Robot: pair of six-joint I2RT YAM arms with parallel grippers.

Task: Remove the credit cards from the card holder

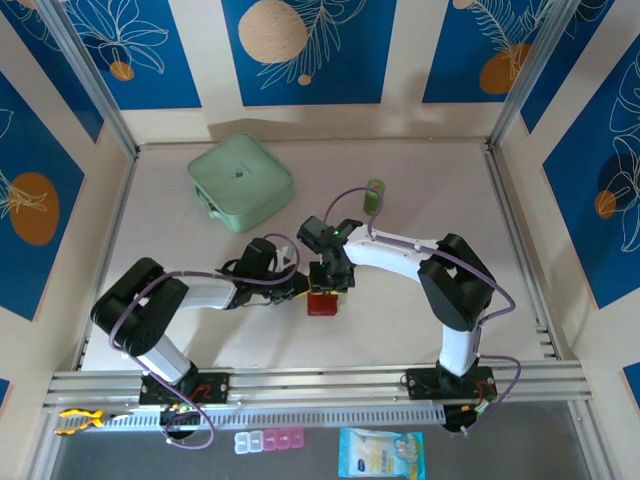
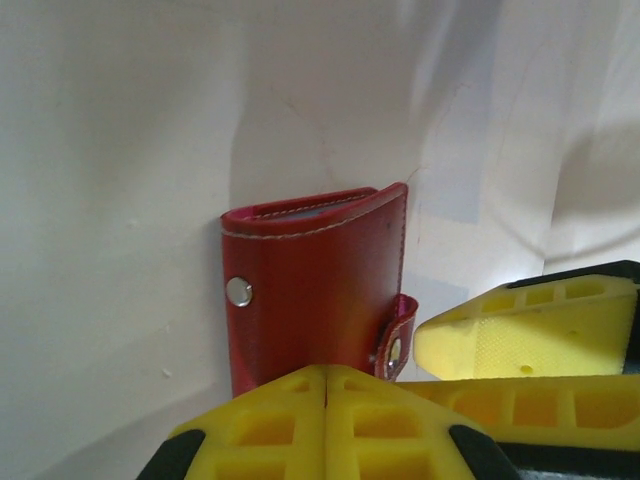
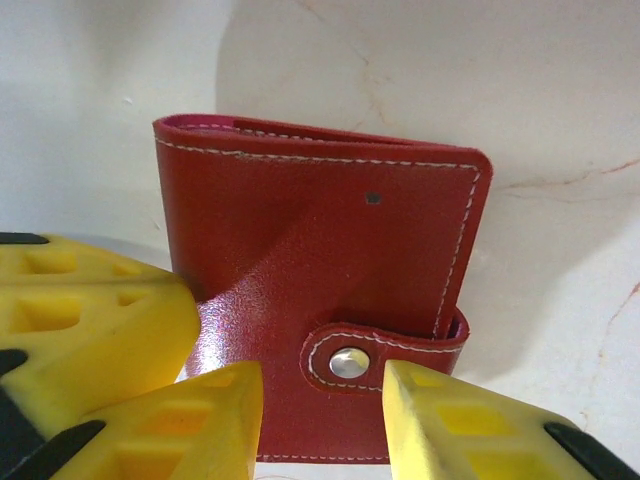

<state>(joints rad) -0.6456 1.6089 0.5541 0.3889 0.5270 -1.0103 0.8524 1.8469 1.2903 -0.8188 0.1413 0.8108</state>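
Holder [image 1: 322,304]: on the table [image 1: 430,180], near-centre, between the two gripper tips and well apart from the mint case [image 1: 240,182] at far left.

Look, right wrist view: holder [image 3: 320,250] is dark red, glossy and leather-like, with white stitching along its edges and rounded corners. It is folded shut. A strap tab [image 3: 400,350] wraps round from the right edge, with a silver snap [image 3: 349,362] on it. There is a small dark dot on the upper cover. A crease of light runs diagonally across the face.

Look, left wrist view: holder [image 2: 315,290] shows its other face, slightly bowed, with a silver stud [image 2: 238,291] near the left edge and the tab [image 2: 397,345] curling at lower right. A pale strip shows along the top opening; cannot tell whether it is card or sleeve.

Left gripper [image 2: 326,395]: yellow fingers pressed together with no gap. The holder's lower edge runs behind the tips; cannot tell if it is pinched. From the right wrist, one of its fingers [image 3: 90,320] lies against the holder's left edge.

Right gripper [image 3: 322,385]: jaws apart, one finger on each side of the snap, low on the holder. Contact with the tab is unclear. From above, the right gripper [image 1: 328,283] sits just behind the holder, with the left gripper [image 1: 303,292] at the holder's left.
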